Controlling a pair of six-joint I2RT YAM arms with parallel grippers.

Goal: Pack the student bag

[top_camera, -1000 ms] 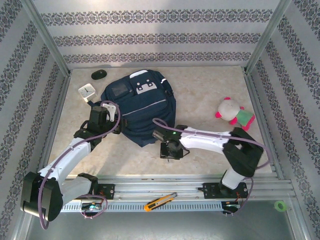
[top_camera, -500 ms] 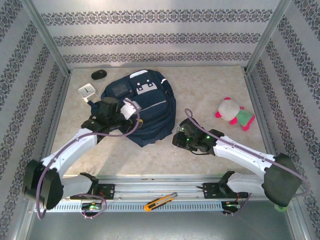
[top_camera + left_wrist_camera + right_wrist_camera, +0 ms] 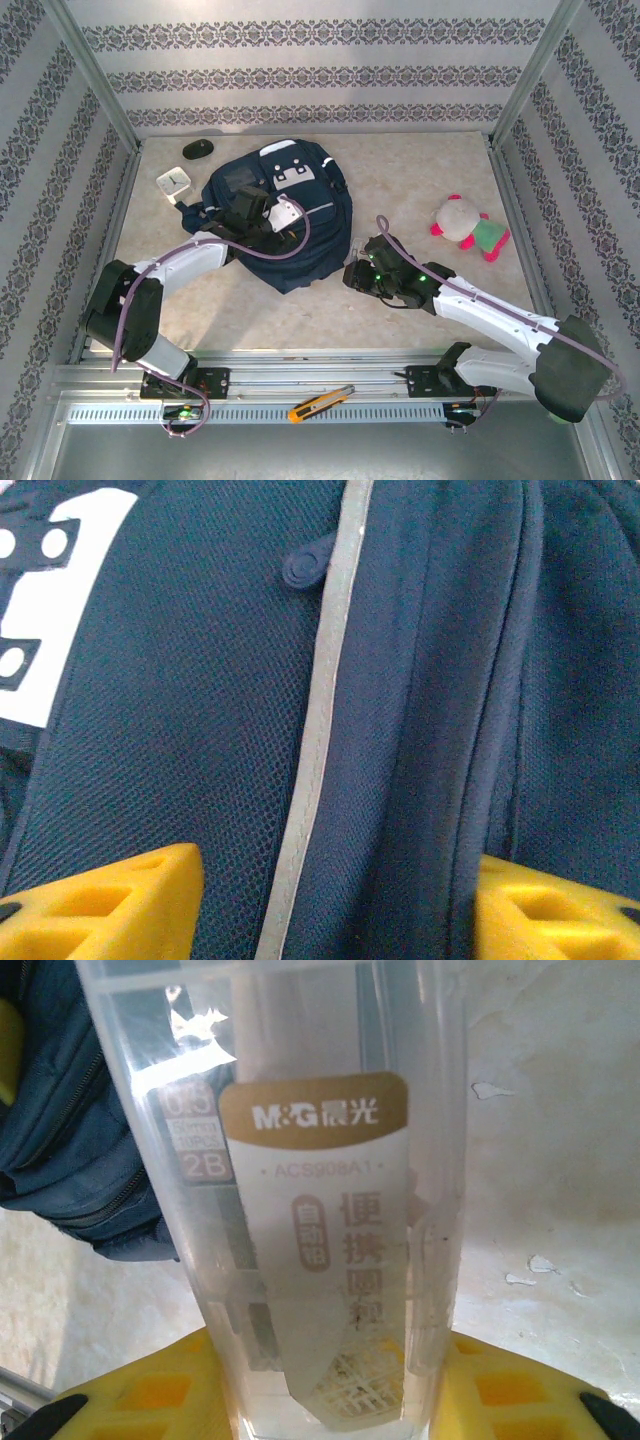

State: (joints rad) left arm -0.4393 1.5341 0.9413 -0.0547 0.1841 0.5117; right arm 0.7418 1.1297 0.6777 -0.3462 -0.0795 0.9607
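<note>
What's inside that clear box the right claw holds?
Inside the clear plastic box: a printed M&G card. What lies behind it is covered, as is the bottom between the right gripper's fingers.

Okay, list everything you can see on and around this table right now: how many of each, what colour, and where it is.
student bag: one, dark navy, lying mid-table
clear plastic case: one, transparent with a brown-and-white label, just right of the bag
plush toy: one, white, pink and green, right side of the table
square clock: one, white, by the bag's far left corner
oval object: one, black, far left corner
box cutter: one, orange-yellow, on the rail by the arm bases
table: one, beige
left claw: one, yellow fingers, open over the bag's front
right claw: one, yellow fingers, shut on the case
</note>
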